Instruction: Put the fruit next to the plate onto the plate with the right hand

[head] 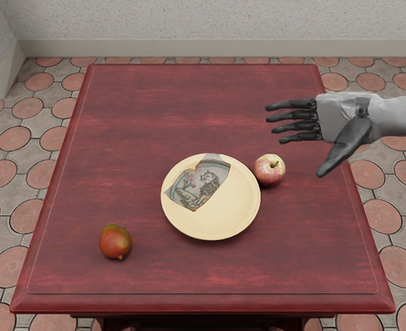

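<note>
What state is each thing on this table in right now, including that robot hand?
right hand: open, fingers spread, holding nothing, in the air to the right of the apple.
apple: upright, stem up, on the table by the plate's right rim, not held.
plate: flat on the table, no fruit on it.
red-green fruit: lying near the table's front left, apart from the plate.

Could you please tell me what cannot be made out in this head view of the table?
Right arm behind the open right hand: cut off by the picture's right edge.
Left arm: outside the view.
Drawing on the plate: too small to read.
Whether the apple touches the plate: gap too small to tell.
Legs of the table: cut off by the bottom edge.
</note>
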